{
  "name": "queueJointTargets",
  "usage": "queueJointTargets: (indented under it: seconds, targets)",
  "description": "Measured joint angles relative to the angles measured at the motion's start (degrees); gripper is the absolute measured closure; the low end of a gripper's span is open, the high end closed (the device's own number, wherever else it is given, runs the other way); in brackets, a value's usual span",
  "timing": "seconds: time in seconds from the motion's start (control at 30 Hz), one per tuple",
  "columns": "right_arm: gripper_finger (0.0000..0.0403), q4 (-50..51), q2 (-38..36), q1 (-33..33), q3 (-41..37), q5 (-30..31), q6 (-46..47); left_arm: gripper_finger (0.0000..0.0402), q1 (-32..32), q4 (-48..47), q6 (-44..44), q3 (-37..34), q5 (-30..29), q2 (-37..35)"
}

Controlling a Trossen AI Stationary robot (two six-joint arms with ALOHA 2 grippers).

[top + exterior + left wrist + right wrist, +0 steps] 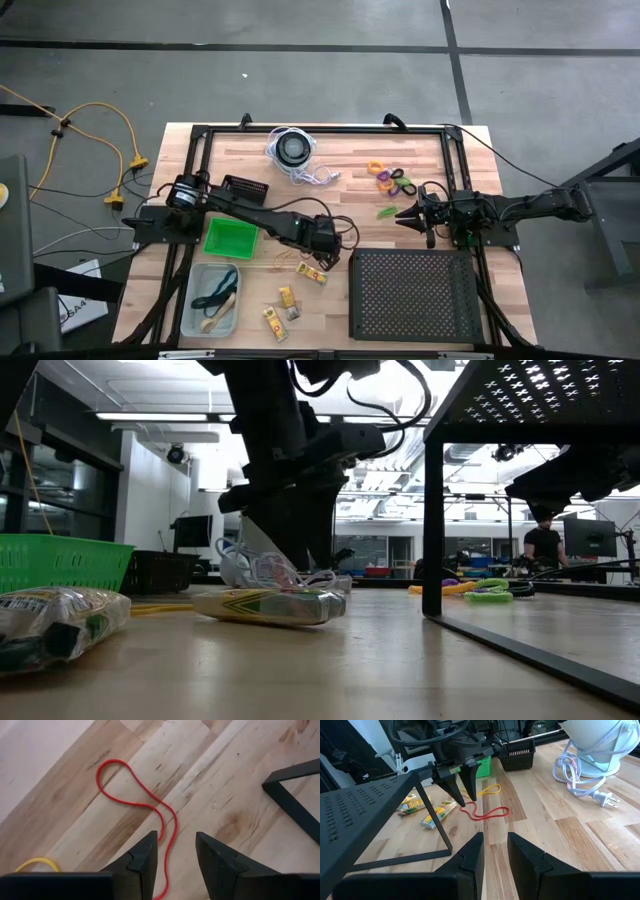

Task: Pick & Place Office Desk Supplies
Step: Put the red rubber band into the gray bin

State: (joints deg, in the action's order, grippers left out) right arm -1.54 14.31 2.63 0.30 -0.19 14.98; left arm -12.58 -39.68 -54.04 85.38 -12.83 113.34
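A red rubber band (131, 802) lies slack on the wooden table, and a yellow band (490, 790) lies just beyond it. My left gripper (175, 836) points steeply down over the red band's near end, open. Its fingers stand on either side of the strand, and I see no touch. The right wrist view shows the same gripper (465, 800) just above the band (487, 813). Yellow packets (310, 270) lie nearby. Coloured rings (390, 178) lie at the far right. My right gripper (402, 213) waits at the right, open and with nothing between its fingers (472, 852).
A large black perforated tray (415, 293) stands at the near right, and one of its legs (295, 795) is close to my left gripper. A green basket (230, 237), a clear bin (212, 298), a small black basket (245, 188) and a round disc with a white cord (292, 150) also stand on the table.
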Motion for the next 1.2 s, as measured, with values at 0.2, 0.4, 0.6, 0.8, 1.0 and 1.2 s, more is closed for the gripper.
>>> queueJointTargets:
  seconds: [0.2,0.4,0.6,0.8,1.0,1.2]
  targets:
    - [0.0330,0.0,0.0,0.0,0.0,0.0,0.0,0.0273,0.0,0.2,0.1,0.5,-1.0,2.0]
    - [0.0330,-0.1,0.0,0.0,0.0,0.0,0.0,0.0273,-0.2,-0.1,1.1,0.6,-1.2,2.7]
    - [0.0330,-0.1,0.1,0.0,0.0,0.0,0.0,0.0273,-1.0,-0.6,1.7,0.6,-2.4,2.7]
    - [0.0330,-0.2,0.1,0.0,0.0,0.0,0.0,0.0273,-2.2,-0.5,3.2,0.6,-3.3,2.7]
    - [0.0330,-0.2,0.1,0.0,0.0,0.0,0.0,0.0273,-2.4,0.7,7.2,0.6,-4.5,4.3]
    - [0.0330,-0.1,0.0,0.0,0.0,0.0,0.0,0.0273,-2.3,2.2,11.3,0.6,-5.4,4.6]
